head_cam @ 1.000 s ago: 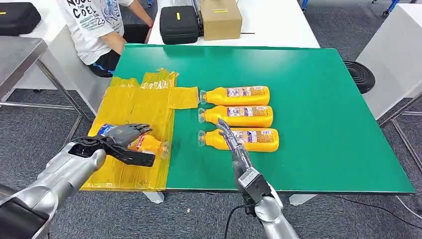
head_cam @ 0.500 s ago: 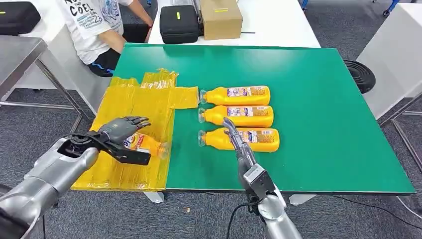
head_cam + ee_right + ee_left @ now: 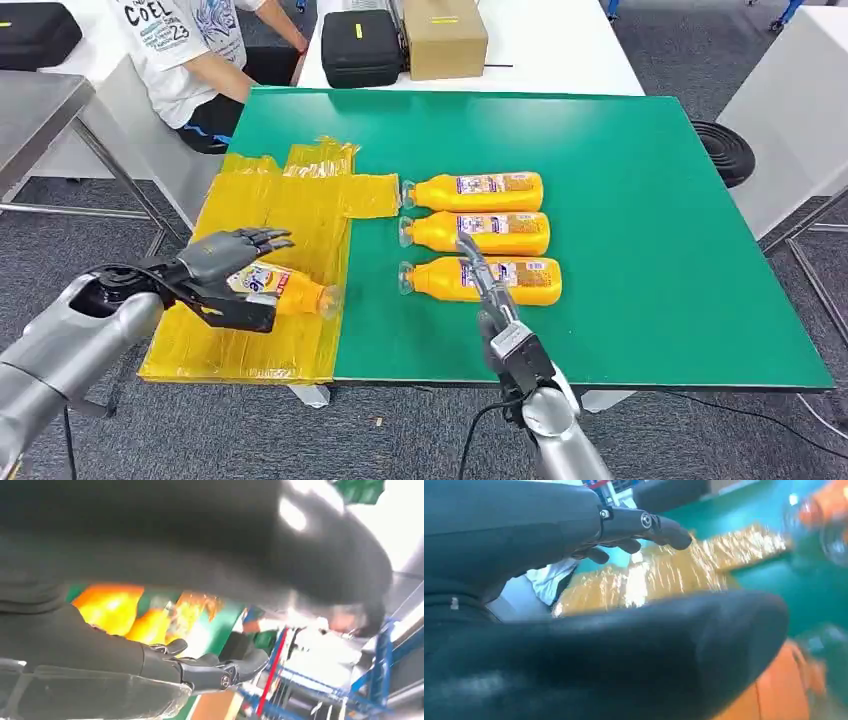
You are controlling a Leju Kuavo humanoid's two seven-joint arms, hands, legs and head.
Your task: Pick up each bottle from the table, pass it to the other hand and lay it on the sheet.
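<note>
Risk: bottle (image 3: 283,288) on yellow sheet (image 3: 290,215) may roll off when spread, empty left hand (image 3: 222,260) lifts; right hand (image 3: 472,262) open over table bottles.

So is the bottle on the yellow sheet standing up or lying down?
Lying down. The bottle rests on its side on the yellow sheet, cap toward the green table.

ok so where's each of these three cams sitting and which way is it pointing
Head view: high on the body, looking down at the green table; both silver arms, left hand, right hand.
Left wrist view: behind the left hand, facing the yellow sheet; thumb and fingers show.
Right wrist view: behind the right hand, facing blurred orange bottles.
Head and left wrist views share the sheet.
</note>
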